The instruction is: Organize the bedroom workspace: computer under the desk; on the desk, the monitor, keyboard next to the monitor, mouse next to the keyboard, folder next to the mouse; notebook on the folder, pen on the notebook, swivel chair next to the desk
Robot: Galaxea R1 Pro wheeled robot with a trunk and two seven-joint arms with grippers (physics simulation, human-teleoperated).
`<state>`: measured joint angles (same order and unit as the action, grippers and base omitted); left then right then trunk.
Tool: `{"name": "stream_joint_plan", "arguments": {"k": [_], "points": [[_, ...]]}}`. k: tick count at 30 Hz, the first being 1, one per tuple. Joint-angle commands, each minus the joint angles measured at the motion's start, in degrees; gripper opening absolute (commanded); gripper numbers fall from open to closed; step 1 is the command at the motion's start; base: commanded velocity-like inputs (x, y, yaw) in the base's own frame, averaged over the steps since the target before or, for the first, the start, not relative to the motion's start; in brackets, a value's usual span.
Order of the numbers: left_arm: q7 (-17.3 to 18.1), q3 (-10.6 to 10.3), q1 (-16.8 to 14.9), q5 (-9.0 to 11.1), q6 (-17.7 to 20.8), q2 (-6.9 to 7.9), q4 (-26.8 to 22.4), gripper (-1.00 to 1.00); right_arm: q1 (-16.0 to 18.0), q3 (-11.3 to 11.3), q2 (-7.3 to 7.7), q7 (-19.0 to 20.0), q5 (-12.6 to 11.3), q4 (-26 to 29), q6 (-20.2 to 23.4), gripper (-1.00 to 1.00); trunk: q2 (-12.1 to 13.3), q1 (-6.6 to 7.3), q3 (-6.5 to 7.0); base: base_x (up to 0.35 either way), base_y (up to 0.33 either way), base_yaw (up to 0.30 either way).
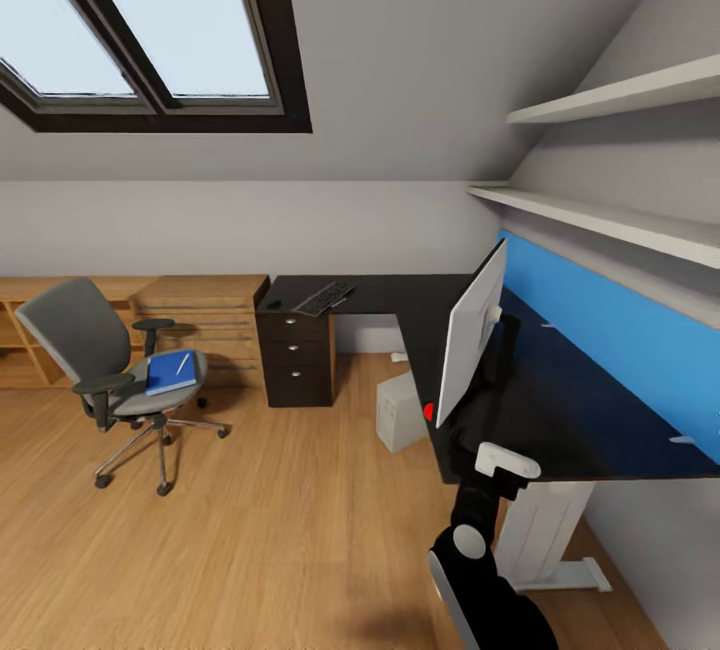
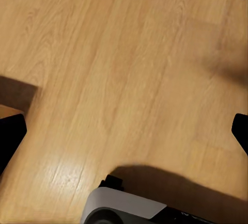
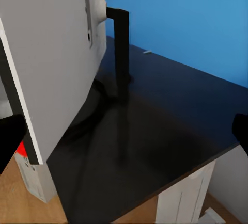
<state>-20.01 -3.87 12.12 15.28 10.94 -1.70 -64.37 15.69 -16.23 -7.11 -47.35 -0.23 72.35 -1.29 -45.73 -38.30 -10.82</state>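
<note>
Black desk [image 1: 400,295] — monitor [image 1: 470,330] upright, keyboard [image 1: 323,297] apart.

Your R arm [image 1: 480,570] extends fwd and up, wrist bracket [image 1: 507,460] raised. R claw [image 3: 124,131]: fingers spread wide apart, nothing between. L claw [image 2: 124,131]: fingers likewise apart, pointing down.

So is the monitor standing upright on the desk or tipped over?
Upright. The monitor stands on its thin black stand on the black desk, white back toward the blue wall panel.
</note>
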Motion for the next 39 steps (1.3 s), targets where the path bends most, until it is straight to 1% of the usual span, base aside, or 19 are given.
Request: {"name": "stream_joint_plan", "arguments": {"k": [1,2,3,9,20,33,39], "points": [[-0.38,-0.09,0.01,0.45,0.22,0.02,-0.14,1.0,0.05,-0.35,0.01,-0.27,-0.03,0.02,-0.15,1.0,-0.06,-0.01,-0.07,-0.024,-0.038,0.0],[-0.38,-0.09,0.01,0.45,0.22,0.03,-0.14,1.0,0.05,-0.79,-0.02,-0.29,-0.05,0.1,-0.14,1.0,-0.06,-0.01,-0.07,-0.015,-0.024,0.0],[-0.38,-0.08,0.01,0.45,0.22,0.03,-0.14,1.0,0.05,-1.71,-0.08,-0.23,-0.16,0.12,-0.07,1.0,-0.06,-0.01,-0.07,-0.004,-0.006,0.0],[-0.38,0.0,0.01,0.39,0.17,-0.04,-0.15,1.0,0.05,-3.76,-0.01,-0.29,-0.14,0.07,-0.21,1.0,-0.06,-0.01,-0.07,-0.001,-0.041,0.0],[-0.38,0.01,0.01,0.36,0.21,0.08,-0.15,1.0,0.05,-3.81,0.05,-0.41,-0.05,0.04,-0.21,1.0,-0.06,-0.01,-0.07,-0.011,-0.296,0.031],[-0.45,0.12,0.01,0.36,0.22,0.21,-0.14,1.0,0.05,-3.81,0.08,-0.38,0.04,0.01,-0.29,1.0,-0.06,-0.01,-0.07,-0.086,-0.307,0.237],[-0.47,0.18,0.01,0.36,0.22,0.28,-0.14,1.0,0.05,-3.81,0.1,-0.38,0.05,0.02,-0.29,1.0,-0.06,-0.01,-0.07,-0.098,-0.308,0.105]]}}
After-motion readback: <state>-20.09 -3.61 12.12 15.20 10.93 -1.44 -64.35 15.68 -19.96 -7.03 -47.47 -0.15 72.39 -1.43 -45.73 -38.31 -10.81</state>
